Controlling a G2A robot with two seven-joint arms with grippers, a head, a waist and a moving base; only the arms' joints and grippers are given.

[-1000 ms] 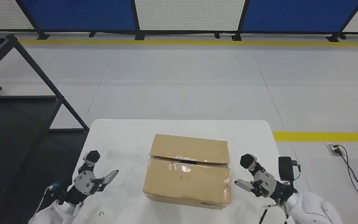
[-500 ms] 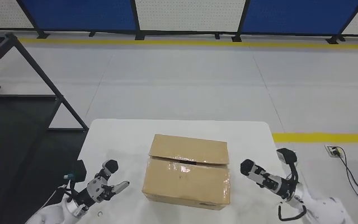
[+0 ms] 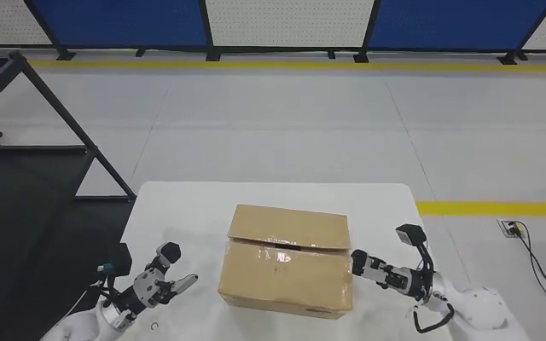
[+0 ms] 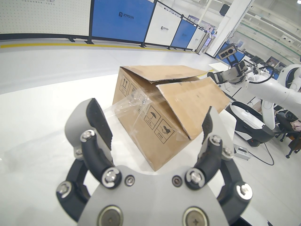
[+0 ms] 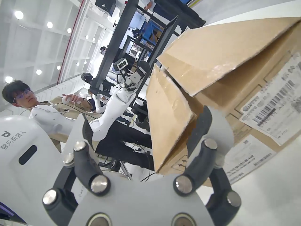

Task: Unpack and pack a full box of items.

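Observation:
A brown cardboard box (image 3: 286, 271) stands in the middle of the white table (image 3: 188, 213). Its top flaps are slightly ajar, with torn clear tape on them. My left gripper (image 3: 181, 266) stays open just left of the box, a short gap away. In the left wrist view this gripper (image 4: 152, 121) faces the box's (image 4: 160, 109) taped corner. My right gripper (image 3: 357, 261) is at the box's right side, level with the top edge. In the right wrist view it (image 5: 145, 130) is open, and the raised edge of a top flap (image 5: 169, 118) lies between its fingers.
A black metal frame (image 3: 51, 111) stands on the floor left of the table. Blue and white partition panels (image 3: 128, 21) line the back. Bare table surface lies behind the box and on both sides of it.
My right gripper has moved left, from a gap beside the box up to its right top edge. My left gripper shifted slightly toward the box, then stayed still.

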